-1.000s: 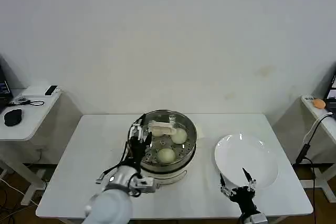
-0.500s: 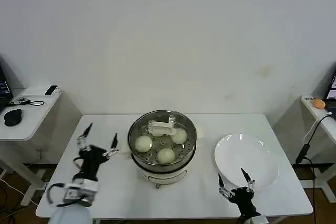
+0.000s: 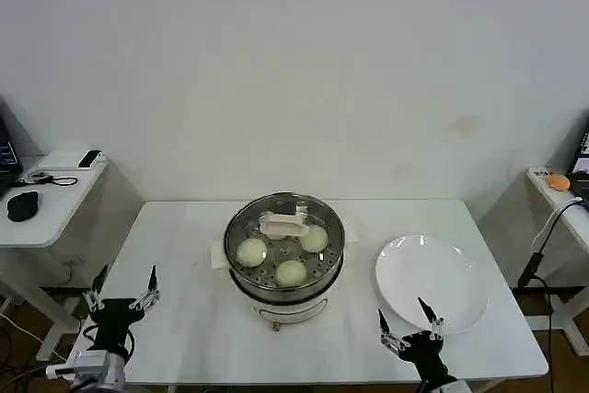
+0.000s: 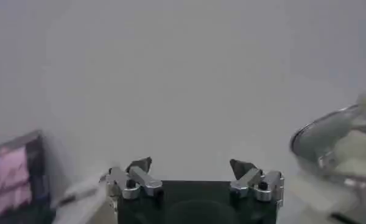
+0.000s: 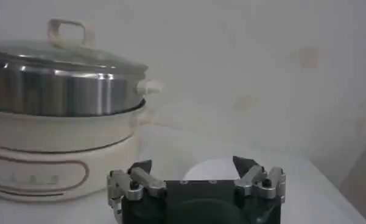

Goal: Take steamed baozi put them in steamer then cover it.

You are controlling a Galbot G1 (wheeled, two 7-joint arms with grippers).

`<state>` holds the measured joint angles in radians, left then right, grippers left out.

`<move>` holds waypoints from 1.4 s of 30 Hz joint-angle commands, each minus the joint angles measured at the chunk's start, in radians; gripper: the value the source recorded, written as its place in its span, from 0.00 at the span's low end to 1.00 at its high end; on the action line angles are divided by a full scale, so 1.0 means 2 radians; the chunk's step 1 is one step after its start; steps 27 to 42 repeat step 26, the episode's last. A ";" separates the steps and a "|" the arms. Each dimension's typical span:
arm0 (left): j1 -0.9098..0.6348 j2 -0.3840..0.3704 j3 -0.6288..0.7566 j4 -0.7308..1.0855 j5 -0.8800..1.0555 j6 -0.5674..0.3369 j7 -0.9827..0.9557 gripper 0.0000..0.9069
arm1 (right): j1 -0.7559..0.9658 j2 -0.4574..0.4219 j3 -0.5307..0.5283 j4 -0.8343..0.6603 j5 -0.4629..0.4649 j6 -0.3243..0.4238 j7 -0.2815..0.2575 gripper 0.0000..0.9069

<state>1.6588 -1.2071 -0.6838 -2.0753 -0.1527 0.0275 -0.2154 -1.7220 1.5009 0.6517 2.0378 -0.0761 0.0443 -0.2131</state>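
The steamer [image 3: 276,299] stands mid-table, a shiny steel pot on a cream base. A clear glass lid with a cream handle [image 3: 283,225] lies on it. Through the glass show three steamed baozi [image 3: 251,251], [image 3: 292,271], [image 3: 314,238]. My left gripper [image 3: 122,289] hangs open and empty off the table's front-left corner; in the left wrist view [image 4: 192,167] the steamer [image 4: 336,135] lies off to one side. My right gripper [image 3: 406,329] is open and empty at the plate's near edge; its wrist view [image 5: 192,165] faces the steamer [image 5: 61,85].
A flat white plate [image 3: 431,281] lies bare to the right of the steamer, also seen as the plate [image 5: 216,168] beyond the right fingers. Side tables with small devices [image 3: 55,167] stand left and right of the white table [image 3: 184,319].
My left gripper has drawn back from the steamer's left rim to the table's front-left corner, open. The lid stays on the steamer. The right gripper has barely moved.
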 commanded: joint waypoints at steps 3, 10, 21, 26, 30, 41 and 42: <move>0.038 -0.027 -0.031 0.031 -0.024 -0.045 0.020 1.00 | 0.000 -0.012 -0.008 -0.004 0.005 -0.021 -0.003 1.00; 0.041 -0.029 -0.025 0.020 -0.010 -0.043 0.027 1.00 | 0.004 -0.012 -0.010 -0.012 0.004 -0.019 -0.006 1.00; 0.049 -0.039 -0.022 0.018 0.003 -0.043 0.039 1.00 | -0.001 -0.009 -0.002 -0.013 0.003 -0.006 -0.018 1.00; 0.060 -0.043 -0.020 0.017 0.001 -0.045 0.041 1.00 | -0.008 -0.010 0.003 -0.010 0.006 -0.003 -0.019 1.00; 0.060 -0.043 -0.020 0.017 0.001 -0.045 0.041 1.00 | -0.008 -0.010 0.003 -0.010 0.006 -0.003 -0.019 1.00; 0.060 -0.043 -0.020 0.017 0.001 -0.045 0.041 1.00 | -0.008 -0.010 0.003 -0.010 0.006 -0.003 -0.019 1.00; 0.060 -0.043 -0.020 0.017 0.001 -0.045 0.041 1.00 | -0.008 -0.010 0.003 -0.010 0.006 -0.003 -0.019 1.00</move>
